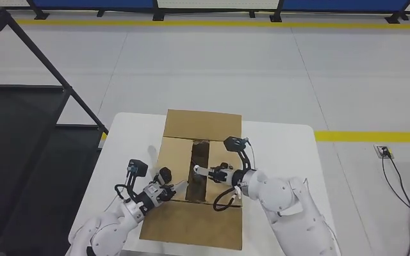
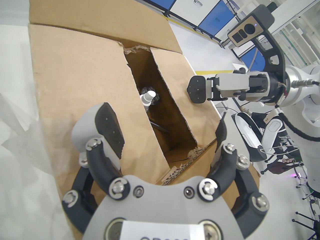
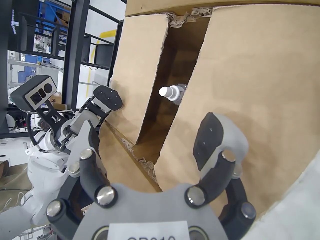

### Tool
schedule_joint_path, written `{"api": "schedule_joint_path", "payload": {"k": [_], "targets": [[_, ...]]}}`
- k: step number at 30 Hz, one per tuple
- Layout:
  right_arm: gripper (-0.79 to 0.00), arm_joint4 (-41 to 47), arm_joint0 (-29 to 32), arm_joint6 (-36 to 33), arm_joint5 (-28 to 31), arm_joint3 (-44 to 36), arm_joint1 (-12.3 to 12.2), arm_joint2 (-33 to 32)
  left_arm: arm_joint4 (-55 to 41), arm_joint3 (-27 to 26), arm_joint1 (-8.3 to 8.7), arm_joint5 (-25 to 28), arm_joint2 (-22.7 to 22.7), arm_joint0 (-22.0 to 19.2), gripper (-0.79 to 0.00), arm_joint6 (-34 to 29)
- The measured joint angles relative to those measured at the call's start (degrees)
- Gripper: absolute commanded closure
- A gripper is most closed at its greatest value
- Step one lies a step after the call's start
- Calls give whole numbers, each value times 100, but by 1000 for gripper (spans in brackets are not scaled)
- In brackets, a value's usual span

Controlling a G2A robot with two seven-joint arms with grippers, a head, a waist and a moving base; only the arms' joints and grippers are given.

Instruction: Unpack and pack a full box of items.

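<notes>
A brown cardboard box [image 1: 179, 153] lies on the white table [image 1: 282, 137], its two long top flaps nearly closed with a narrow gap between them. Through the gap I see a bottle with a white cap [image 2: 148, 97] [image 3: 172, 92] and a dark object deeper inside. My left gripper [image 1: 173, 185] [image 2: 165, 131] hangs open over the left flap near the gap's near end. My right gripper [image 1: 204, 171] [image 3: 150, 141] is open above the right flap beside the gap, holding nothing. Each wrist view shows the other gripper across the gap: the right one [image 2: 197, 89], the left one [image 3: 107, 98].
The box's far flap [image 1: 204, 123] and near flap [image 1: 192, 227] stick outward from the top edges, above the table. A black metal frame [image 1: 38, 61] stands to the left of the table. Crinkled white sheeting [image 2: 17, 138] covers the tabletop beside the box.
</notes>
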State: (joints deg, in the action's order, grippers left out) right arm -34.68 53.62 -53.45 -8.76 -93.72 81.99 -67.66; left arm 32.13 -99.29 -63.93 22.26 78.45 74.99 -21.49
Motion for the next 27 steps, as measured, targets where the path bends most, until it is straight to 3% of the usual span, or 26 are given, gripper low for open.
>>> {"api": "schedule_joint_path", "payload": {"k": [7, 15, 21, 27], "targets": [[-785, 169, 128, 56, 79, -400, -52, -162, -206, -444, 53, 326, 412, 239, -785, 138], [-785, 362, 175, -20, 122, -903, -120, -364, -805, -1071, 216, 1029, 1805, 1090, -785, -111], [-785, 406, 20, 98, 1, -883, -143, -423, -1325, -678, 322, 1728, 2570, 1804, -785, -753], [-785, -36, -169, 347, -508, -791, -153, -338, -2115, -158, 418, 2382, 2545, 2039, -785, -1628]]}}
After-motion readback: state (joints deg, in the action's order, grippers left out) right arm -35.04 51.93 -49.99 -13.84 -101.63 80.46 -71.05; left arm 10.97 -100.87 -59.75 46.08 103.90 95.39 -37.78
